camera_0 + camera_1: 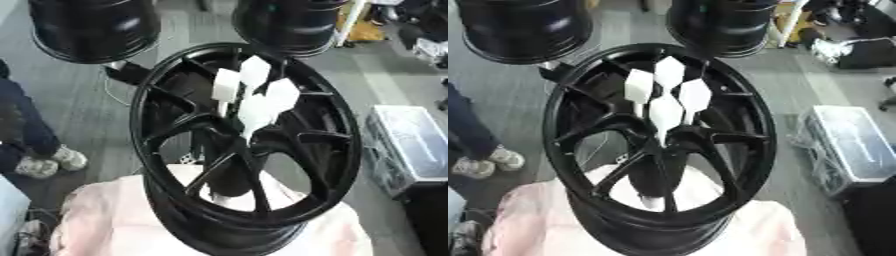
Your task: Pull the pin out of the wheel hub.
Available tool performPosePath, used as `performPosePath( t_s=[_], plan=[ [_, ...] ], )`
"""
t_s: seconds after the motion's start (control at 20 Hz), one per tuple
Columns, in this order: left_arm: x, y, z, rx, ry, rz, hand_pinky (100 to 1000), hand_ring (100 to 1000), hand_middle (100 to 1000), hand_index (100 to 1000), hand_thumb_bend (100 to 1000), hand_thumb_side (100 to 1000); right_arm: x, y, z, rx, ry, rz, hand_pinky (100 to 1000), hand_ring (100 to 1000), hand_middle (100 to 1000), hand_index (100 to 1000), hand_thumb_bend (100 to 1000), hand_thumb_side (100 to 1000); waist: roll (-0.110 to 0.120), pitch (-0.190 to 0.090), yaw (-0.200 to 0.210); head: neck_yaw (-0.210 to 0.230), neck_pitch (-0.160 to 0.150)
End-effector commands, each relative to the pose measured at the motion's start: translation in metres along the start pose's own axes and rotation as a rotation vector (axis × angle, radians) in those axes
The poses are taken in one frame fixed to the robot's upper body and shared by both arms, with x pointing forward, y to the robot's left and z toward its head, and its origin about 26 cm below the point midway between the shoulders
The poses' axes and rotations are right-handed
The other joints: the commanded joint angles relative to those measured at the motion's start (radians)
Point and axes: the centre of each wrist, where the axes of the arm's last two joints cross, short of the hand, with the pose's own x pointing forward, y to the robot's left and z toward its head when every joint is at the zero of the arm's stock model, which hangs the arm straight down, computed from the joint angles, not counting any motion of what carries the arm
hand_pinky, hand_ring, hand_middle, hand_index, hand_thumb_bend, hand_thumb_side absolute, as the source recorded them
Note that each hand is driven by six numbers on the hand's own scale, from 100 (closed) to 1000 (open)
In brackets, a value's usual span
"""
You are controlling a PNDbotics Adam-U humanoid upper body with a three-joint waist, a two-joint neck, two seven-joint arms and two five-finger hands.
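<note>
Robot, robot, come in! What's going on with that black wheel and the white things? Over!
Right robot hand in view. Black wheel hub rests on pink cloth. White pins stick out of its centre, none pulled. Nothing blocking them.

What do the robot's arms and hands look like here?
The right hand, silver and black, and part of its black arm show at the upper right; the left's look cannot be told. The black spoked metal wheel hub with chunky white block-like pins at its middle shows, on a pale pink cloth.
</note>
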Motion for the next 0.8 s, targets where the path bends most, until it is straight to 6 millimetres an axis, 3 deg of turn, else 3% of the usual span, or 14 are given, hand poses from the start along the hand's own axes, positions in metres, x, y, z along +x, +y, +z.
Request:
performPosePath(
  t_s=[0.05, 0.35, 0.8],
  plan=[
    [0.006, 0.004, -0.001, -0.010, -0.017, -0.027, 766, 719, 638, 706, 306, 774, 0.001, -0.014, -0.005, 0.149, -0.012, 0.051, 803, 817, 838, 949, 263, 420, 0.003, -0.020, 0.001, -0.009, 0.006],
    [0.005, 0.004, -0.001, -0.018, -0.015, -0.032, 767, 721, 639, 706, 304, 775, 0.000, -0.012, -0.026, 0.349, -0.059, 0.067, 810, 820, 831, 946, 310, 350, 0.001, -0.023, 0.007, -0.009, 0.006],
    [0.005, 0.004, -0.001, -0.021, -0.015, -0.033, 767, 722, 639, 706, 303, 775, -0.010, -0.005, -0.049, 0.402, -0.065, 0.055, 806, 811, 820, 940, 343, 354, 0.001, -0.024, 0.015, -0.003, 0.006]
  ],
)
